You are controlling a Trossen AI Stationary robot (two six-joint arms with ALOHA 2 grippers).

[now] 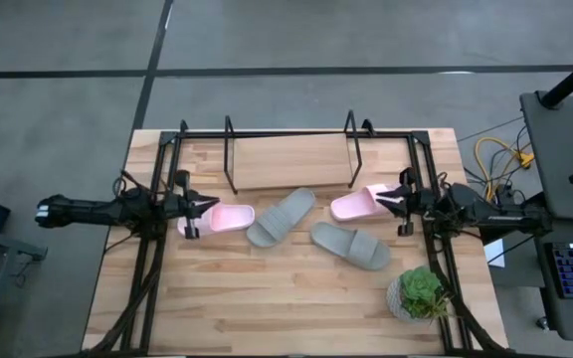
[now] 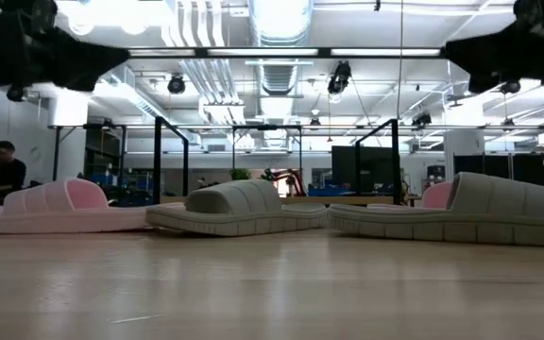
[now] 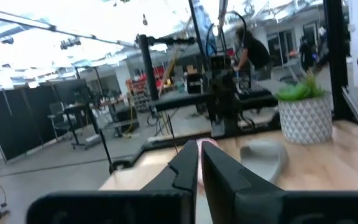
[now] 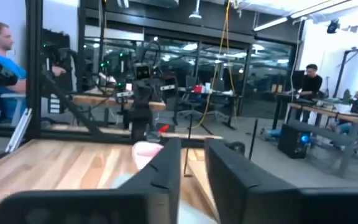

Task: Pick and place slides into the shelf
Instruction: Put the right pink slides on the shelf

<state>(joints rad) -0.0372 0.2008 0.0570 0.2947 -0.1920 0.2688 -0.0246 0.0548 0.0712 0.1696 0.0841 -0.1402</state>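
Two pale pink slides (image 1: 229,217) (image 1: 354,205) and two grey slides (image 1: 282,217) (image 1: 351,247) lie soles down on the wooden table, in front of the shelf (image 1: 291,164), a black wire rack with a wooden board. My left gripper (image 1: 207,209) hovers above the strap of the left pink slide (image 3: 205,144). It points level toward the table's right, and its fingers stand nearly together. My right gripper (image 1: 381,202) hovers above the right pink slide (image 4: 146,152). It points toward the table's left and is slightly open (image 4: 193,163), with nothing between its fingers.
A small green potted plant (image 1: 421,293) stands at the near right, close to the right arm. The table's black frame (image 1: 157,189) runs along both sides by the arms. Bare wood lies along the near edge (image 1: 267,308). People sit and stand in the room beyond the table.
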